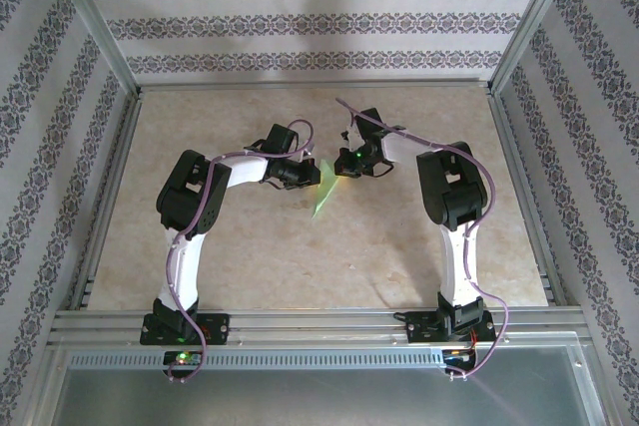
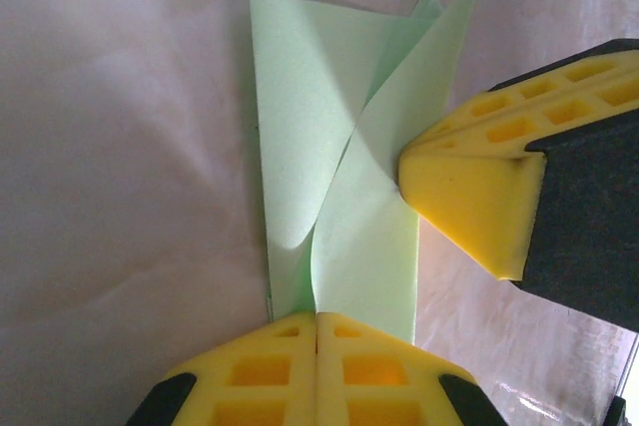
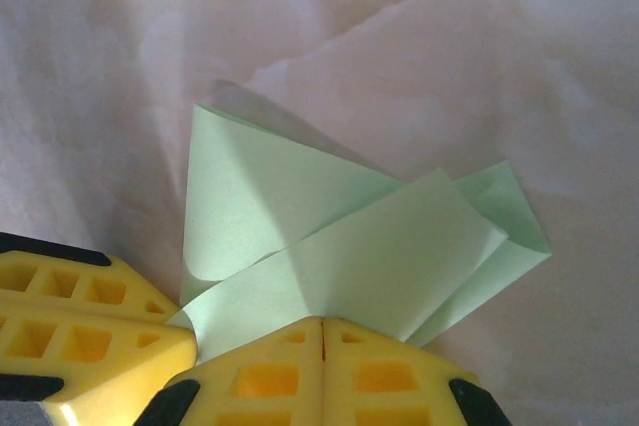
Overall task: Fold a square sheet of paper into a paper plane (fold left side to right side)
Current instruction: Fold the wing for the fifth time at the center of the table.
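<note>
- Top external view shows us the green sheet of paper (image 1: pixel 323 197) caught between the left jaws and right jaws, a short gap apart at the middle of the surface (image 1: pixel 250 266). It spreads out from there.
- Seen from the left wrist, the left jaws are pressed together. Their yellow pads (image 2: pixel 260 376) touch, and the sheet's near edge runs into the seam, so we read this as a pinch on the paper.
- Ahead of those jaws the sheet fans into loose overlapping flaps, with straight creased edges. The right jaws come in from one side and touch a flap.
- Seen from the right wrist, the right jaws are closed the same way, with the sheet entering their seam.
- We judge that the two pinches hold the folded sheet on the surface so that one side can be carried over the other. Earlier folds are already creased.
</note>
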Available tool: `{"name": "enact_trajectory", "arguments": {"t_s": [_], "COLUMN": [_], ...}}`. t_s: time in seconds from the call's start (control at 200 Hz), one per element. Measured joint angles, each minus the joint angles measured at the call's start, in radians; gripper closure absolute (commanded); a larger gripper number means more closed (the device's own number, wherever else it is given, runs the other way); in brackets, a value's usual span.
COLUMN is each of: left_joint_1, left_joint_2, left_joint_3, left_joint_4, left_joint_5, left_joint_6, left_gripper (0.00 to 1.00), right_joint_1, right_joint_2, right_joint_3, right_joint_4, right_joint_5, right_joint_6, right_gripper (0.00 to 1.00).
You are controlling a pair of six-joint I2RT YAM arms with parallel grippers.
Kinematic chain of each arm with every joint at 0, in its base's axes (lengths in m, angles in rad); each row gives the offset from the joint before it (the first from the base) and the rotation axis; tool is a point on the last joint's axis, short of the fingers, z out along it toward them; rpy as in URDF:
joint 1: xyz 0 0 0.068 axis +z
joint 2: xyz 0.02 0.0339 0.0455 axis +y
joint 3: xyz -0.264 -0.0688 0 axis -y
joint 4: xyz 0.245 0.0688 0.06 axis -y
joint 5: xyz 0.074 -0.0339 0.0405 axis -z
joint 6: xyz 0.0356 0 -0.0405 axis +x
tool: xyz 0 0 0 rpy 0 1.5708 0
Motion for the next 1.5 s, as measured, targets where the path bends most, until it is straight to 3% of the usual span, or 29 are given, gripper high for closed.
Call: {"name": "enact_trajectory", "arguments": {"t_s": [0.25, 0.38, 0.565, 0.844, 1.499], "left_joint_1": [-0.007, 0.0, 0.002, -0.031, -0.067], "left_joint_2": [-0.024, -0.064, -0.182, -0.233, -0.065], "left_joint_3": [0.001, 0.007, 0.042, 0.037, 0.03], "left_joint_4": [-0.013, -0.082, -0.202, -0.226, -0.238], "left_joint_5": [-0.019, -0.076, -0.108, 0.023, 0.063], "left_joint_6": [-0.016, -0.007, 0.019, -0.043, -0.074], "left_gripper": [0.72, 0.68, 0.81, 0.95, 0.96], "right_joint_1": [-0.001, -0.001, -0.001, -0.001, 0.0], "right_joint_2": [-0.016, -0.016, -0.016, -0.016, -0.017], "right_joint_3": [-0.029, -0.029, -0.029, -0.028, -0.018], "right_joint_4": [0.014, 0.014, 0.013, 0.012, -0.014], "right_joint_5": [0.0, 0.0, 0.0, 0.001, 0.016], "right_joint_6": [0.0, 0.0, 0.0, -0.001, -0.015], "right_gripper": [1.0, 1.0, 1.0, 1.0, 1.0]}}
